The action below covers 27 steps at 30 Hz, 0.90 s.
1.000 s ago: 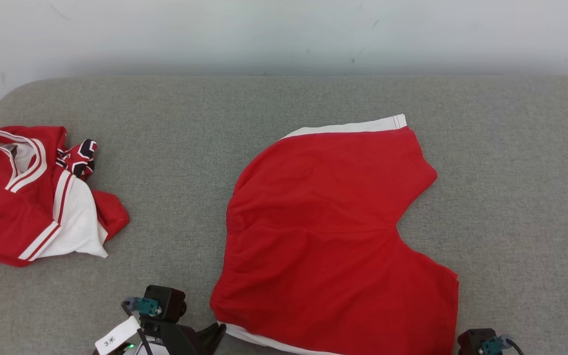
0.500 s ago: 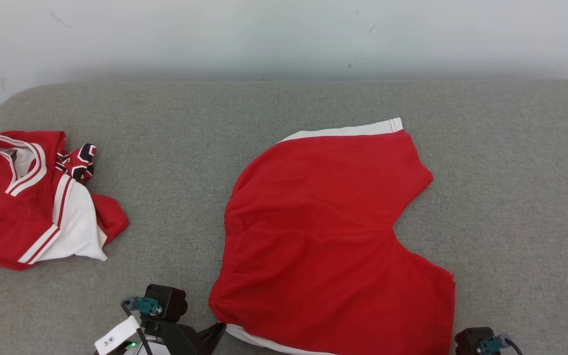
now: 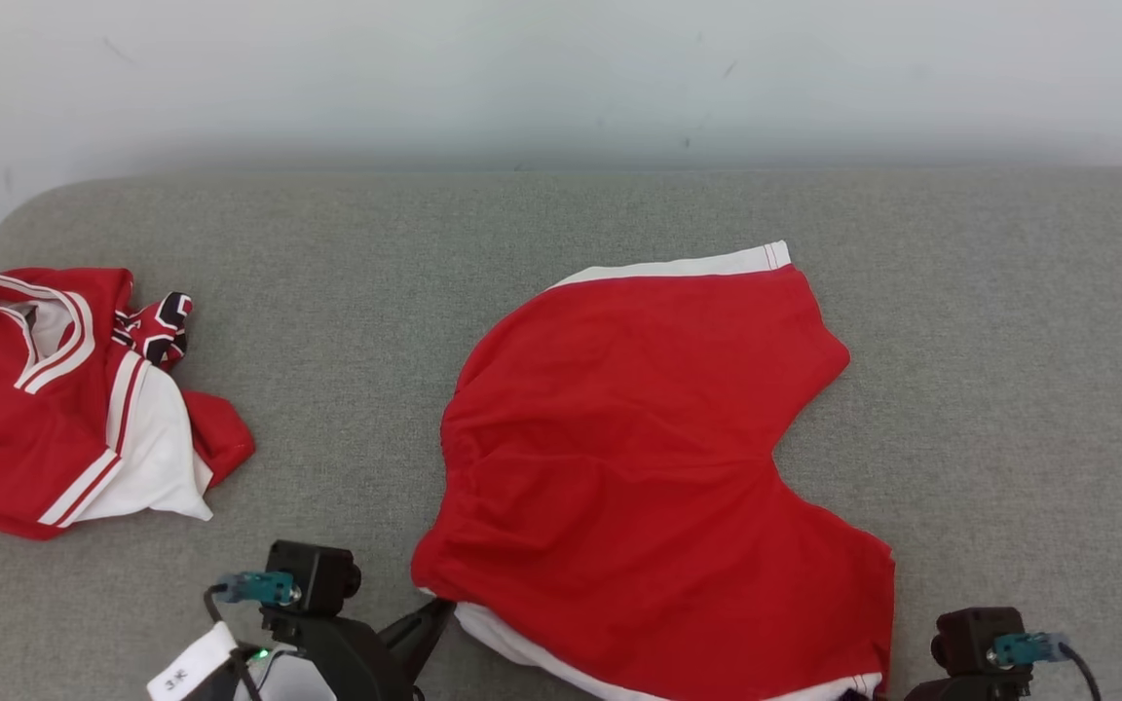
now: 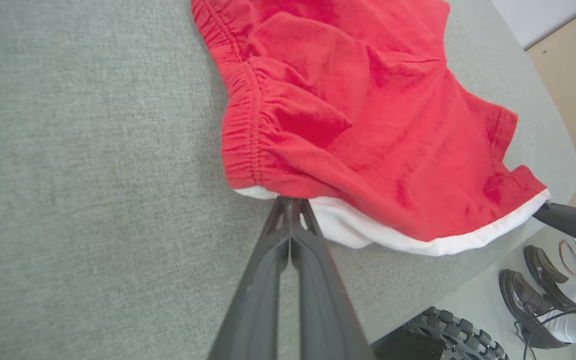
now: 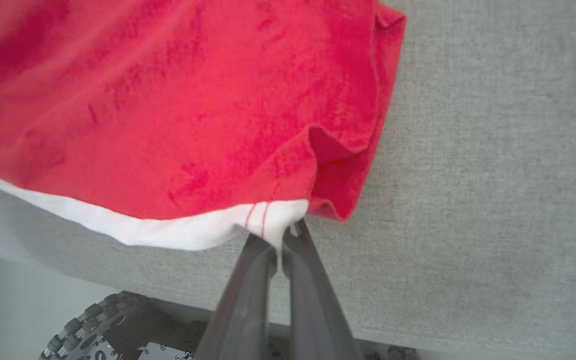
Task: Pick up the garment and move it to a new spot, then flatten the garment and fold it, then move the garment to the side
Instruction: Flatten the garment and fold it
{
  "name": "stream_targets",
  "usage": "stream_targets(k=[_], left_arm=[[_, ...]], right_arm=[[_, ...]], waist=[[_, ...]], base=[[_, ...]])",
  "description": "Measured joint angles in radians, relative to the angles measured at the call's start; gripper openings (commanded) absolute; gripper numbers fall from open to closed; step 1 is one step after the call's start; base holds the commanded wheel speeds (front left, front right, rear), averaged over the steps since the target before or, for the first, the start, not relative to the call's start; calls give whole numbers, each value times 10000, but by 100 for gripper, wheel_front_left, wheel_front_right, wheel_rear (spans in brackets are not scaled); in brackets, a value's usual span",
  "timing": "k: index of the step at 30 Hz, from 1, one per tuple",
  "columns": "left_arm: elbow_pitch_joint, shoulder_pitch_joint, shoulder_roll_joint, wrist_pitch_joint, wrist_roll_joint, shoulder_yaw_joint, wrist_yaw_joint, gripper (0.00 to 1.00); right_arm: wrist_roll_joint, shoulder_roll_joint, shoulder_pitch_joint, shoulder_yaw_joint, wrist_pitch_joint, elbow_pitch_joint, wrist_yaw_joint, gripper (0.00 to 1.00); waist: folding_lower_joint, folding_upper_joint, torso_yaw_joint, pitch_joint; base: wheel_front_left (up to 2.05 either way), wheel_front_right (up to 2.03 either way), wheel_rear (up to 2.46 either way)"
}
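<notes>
Left gripper [image 4: 290, 202] was pinched tight on the garment [image 3: 639, 467] at its white trim, right gripper [image 5: 284, 234] clamped on the other near corner! The garment lay spread by the grey pad's [image 3: 327, 292] front edge; folding, I judged, wasn't begun. Open room lay behind and right, a crumpled jersey [image 3: 55, 399] well left.

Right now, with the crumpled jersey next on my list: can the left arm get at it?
Probably not yet: the left gripper is shut on the shorts at their white hem. Bare cushion lies between it and the jersey, so the way looks free.
</notes>
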<state>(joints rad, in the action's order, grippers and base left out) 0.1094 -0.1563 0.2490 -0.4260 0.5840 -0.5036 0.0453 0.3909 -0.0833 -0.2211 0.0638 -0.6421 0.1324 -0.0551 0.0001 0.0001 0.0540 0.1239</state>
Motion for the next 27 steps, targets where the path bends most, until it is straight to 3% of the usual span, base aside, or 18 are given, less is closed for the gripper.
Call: stream_targets(k=[8, 14, 27], left_arm=[[-892, 88, 15, 276, 234, 165, 121, 0], [-1179, -89, -46, 249, 253, 169, 173, 0], [-686, -2316, -717, -184, 224, 343, -73, 0]], right_arm=[[495, -54, -59, -316, 84, 1239, 255, 0], [562, -405, 989, -717, 73, 1647, 288, 0], [-259, -1156, 4934, -826, -190, 523, 199, 0]], waist=[[0, 0, 33, -93], [0, 0, 57, 12], [0, 0, 269, 865]], base=[[0, 0, 0], [0, 0, 0], [0, 0, 0]])
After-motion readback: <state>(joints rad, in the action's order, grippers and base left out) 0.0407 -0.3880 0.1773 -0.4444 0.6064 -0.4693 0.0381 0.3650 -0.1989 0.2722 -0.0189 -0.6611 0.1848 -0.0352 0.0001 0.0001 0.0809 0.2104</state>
